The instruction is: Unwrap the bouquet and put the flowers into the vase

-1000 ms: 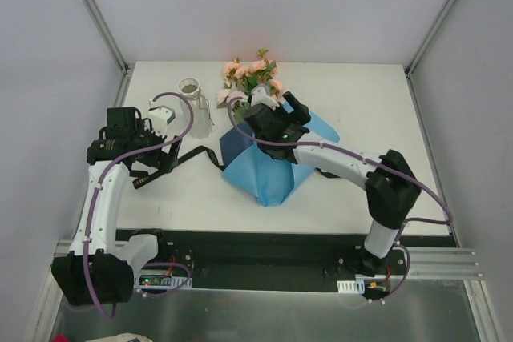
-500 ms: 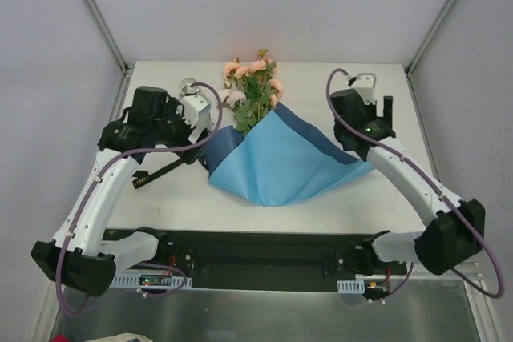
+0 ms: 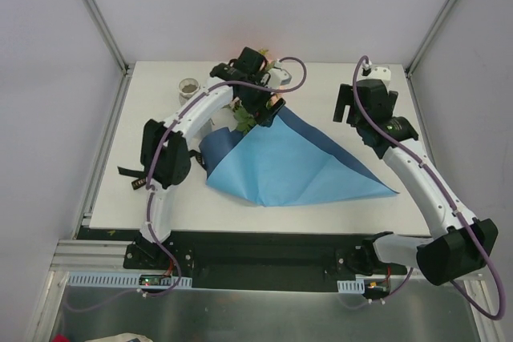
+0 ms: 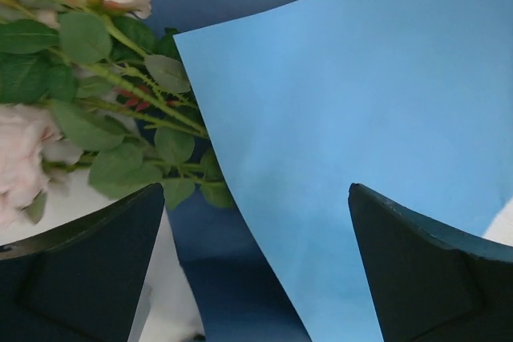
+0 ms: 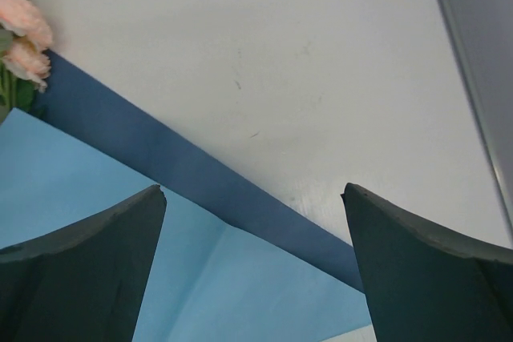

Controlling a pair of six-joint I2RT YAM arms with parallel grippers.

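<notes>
Reaching for the flowers [image 4: 120,94] at the opened blue paper's [image 3: 296,170] far edge.
We should close our wide-open, empty left hand [image 4: 255,194] on their stems, clear of the paper, then lift toward the vase [image 3: 189,86]; our right hand [image 5: 252,194] hovers open, empty.

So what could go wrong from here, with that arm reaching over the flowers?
The open left pincer hangs over both the flowers and the edge of the blue paper, so it might pinch paper along with the stems. Also, the left arm stretches close past the vase, which looks narrow; swinging back could tip it.
</notes>
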